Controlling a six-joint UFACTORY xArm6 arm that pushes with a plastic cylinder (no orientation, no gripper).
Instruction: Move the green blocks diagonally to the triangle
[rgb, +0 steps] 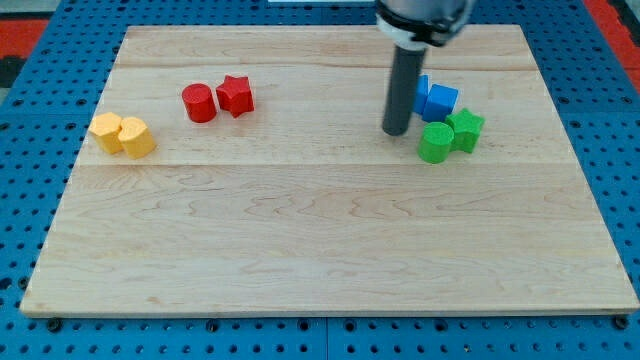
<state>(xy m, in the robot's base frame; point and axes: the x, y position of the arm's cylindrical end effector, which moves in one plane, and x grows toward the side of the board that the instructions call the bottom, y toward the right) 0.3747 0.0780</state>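
A green round block (435, 143) and a green star block (465, 128) sit side by side, touching, at the view's right on the wooden board (320, 230). Just above them lie two blue blocks: one angular block (438, 101) and another (422, 90) partly hidden behind my rod. My tip (395, 132) rests on the board just left of the green round block, a small gap apart, and left of the blue blocks. I cannot make out which blue block is a triangle.
A red cylinder (199, 103) and a red star (235, 95) sit at the upper left. Two yellow blocks (106, 130) (137, 137) touch each other near the left edge. Blue pegboard (30, 120) surrounds the board.
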